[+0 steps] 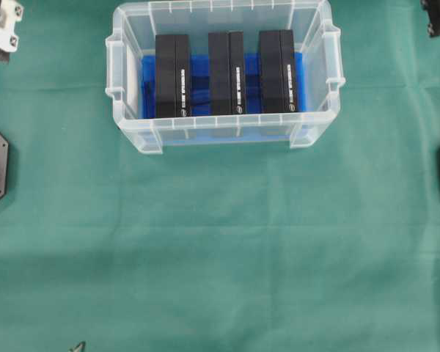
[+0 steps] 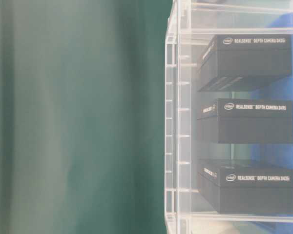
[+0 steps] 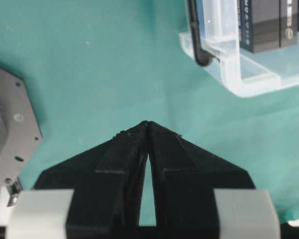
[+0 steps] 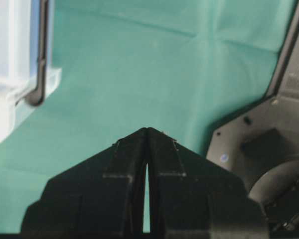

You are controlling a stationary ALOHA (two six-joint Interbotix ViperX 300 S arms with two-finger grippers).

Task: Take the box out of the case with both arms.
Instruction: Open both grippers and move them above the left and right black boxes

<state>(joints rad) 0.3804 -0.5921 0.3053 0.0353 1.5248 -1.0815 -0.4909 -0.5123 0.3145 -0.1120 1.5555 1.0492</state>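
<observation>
The large clear plastic rectangular case (image 1: 224, 139) with its rimmed edge and blue-lined bottom sits toward the far side of the green cloth-covered worktop (image 1: 220, 249), and inside it three black rectangular cardboard boxes stand on edge in a row: the left box (image 1: 173, 76), the middle box (image 1: 227, 72) and the right box (image 1: 278, 70), each with white lettering along one narrow face and blue lining showing between them. Neither arm is near them. The left gripper (image 3: 147, 125) hangs over bare cloth with its black fingers (image 3: 124, 149) pressed together at the tips, holding nothing; the case's near corner and one box lie well ahead of it, up to the right in its own view. The right gripper (image 4: 147, 130) likewise has its fingers (image 4: 169, 154) closed tip to tip on nothing, over open cloth, with a corner of the case well off to the left of its view and a dark arm base (image 4: 269, 149) just to its right.
</observation>
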